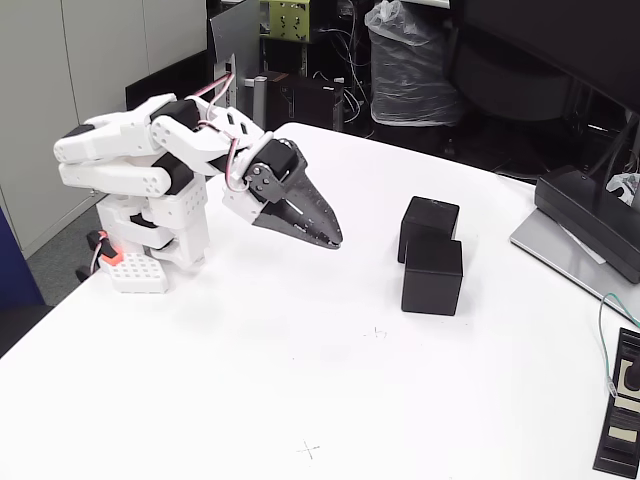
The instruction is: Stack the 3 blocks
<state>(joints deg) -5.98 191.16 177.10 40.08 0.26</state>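
Hanging above the white table point(300, 400) in the fixed view, the gripper point(335, 240) pointed down and to the right, its dark fingers drawn together to a closed tip with nothing between them. The arm point(150, 160) was folded low over its white base at the left of the table, a pink cable looping over the upper joints. A white perforated brick point(135, 270) with an orange part sat at the foot of the base.

Two black blocks could be made out right of the gripper, well apart from it. The near block point(432, 276) stood on the table, and the far block point(429, 226) sat just behind it, touching or almost touching; its top face showed higher in the picture. Whether the far one rested on the table or on something hidden behind the near one could not be told from this angle. A third block could not be picked out.

A closed laptop point(560, 245) with a dark case point(590, 220) on top lay at the right edge of the table, and a black strip point(622, 420) lay at the lower right corner. Two small pen marks showed on the tabletop near the front
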